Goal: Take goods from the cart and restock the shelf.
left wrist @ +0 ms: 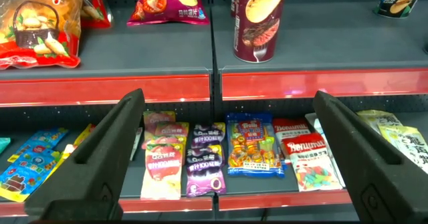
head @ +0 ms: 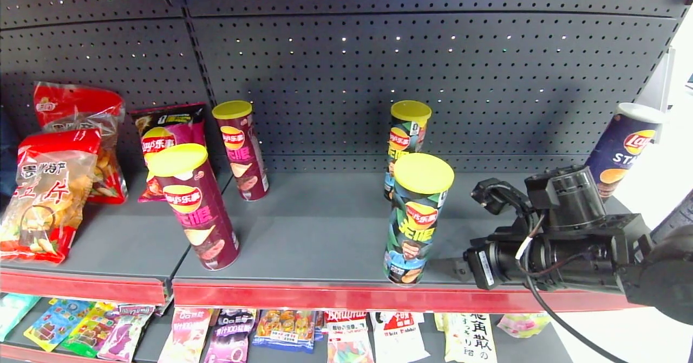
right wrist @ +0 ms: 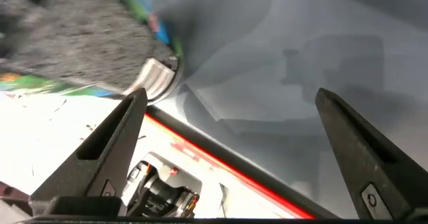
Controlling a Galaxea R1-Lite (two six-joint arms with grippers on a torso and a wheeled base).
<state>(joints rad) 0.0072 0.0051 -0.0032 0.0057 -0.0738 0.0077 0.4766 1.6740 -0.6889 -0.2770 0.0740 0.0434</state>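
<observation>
A green chip can with a yellow lid (head: pixel 419 219) stands upright near the front edge of the grey shelf (head: pixel 325 233). A second green can (head: pixel 407 135) stands behind it. My right arm's wrist (head: pixel 552 244) lies level with the shelf just right of the front can. My right gripper (right wrist: pixel 231 93) is open and holds nothing; the can's metal base (right wrist: pixel 157 77) shows just beyond one fingertip. My left gripper (left wrist: pixel 229 95) is open and holds nothing, hanging in front of the shelves below a maroon can (left wrist: pixel 257 20).
Two maroon cans (head: pixel 197 206) (head: pixel 242 149) stand on the shelf's left half, with snack bags (head: pixel 48 189) farther left. A blue can (head: pixel 622 149) stands at the far right end. The lower shelf holds several candy packets (left wrist: pixel 254 147). Bare shelf lies between the can groups.
</observation>
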